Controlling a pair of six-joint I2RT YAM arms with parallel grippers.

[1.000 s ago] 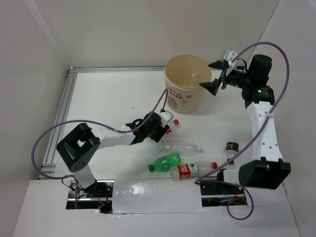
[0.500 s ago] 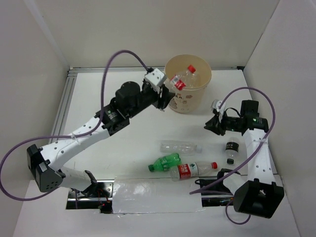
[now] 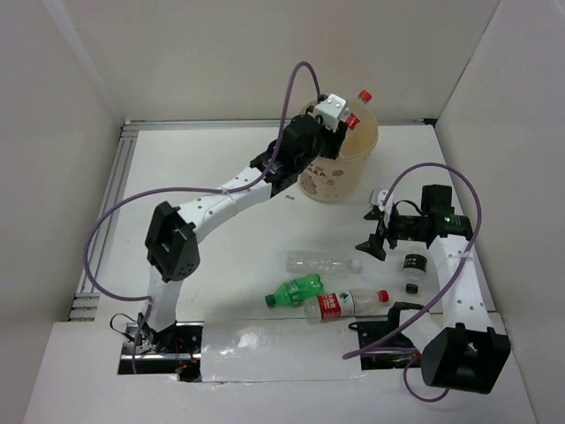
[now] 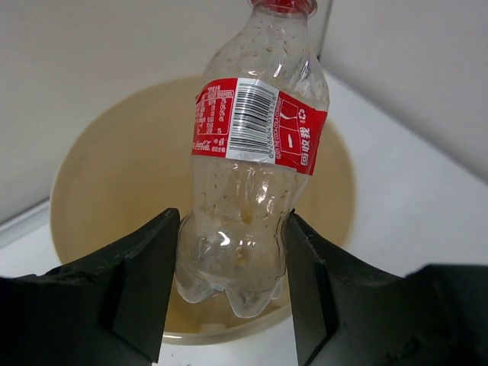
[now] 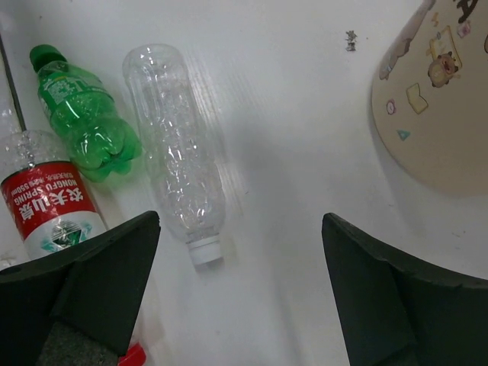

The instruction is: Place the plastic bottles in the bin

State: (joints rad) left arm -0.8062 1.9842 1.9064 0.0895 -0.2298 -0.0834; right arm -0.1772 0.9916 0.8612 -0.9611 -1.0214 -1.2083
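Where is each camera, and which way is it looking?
Top: high behind the robot, looking down on the table; left arm and right arm show.
Left wrist: looks past the left gripper, shut on a labelled bottle over the bin.
Right wrist: looks down past the open right gripper at a green bottle.
Top and right wrist share that green bottle.

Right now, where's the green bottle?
Top view: the green bottle lies on the table toward the near edge, between the clear unlabelled bottle beyond it and the red-labelled bottle at its right.
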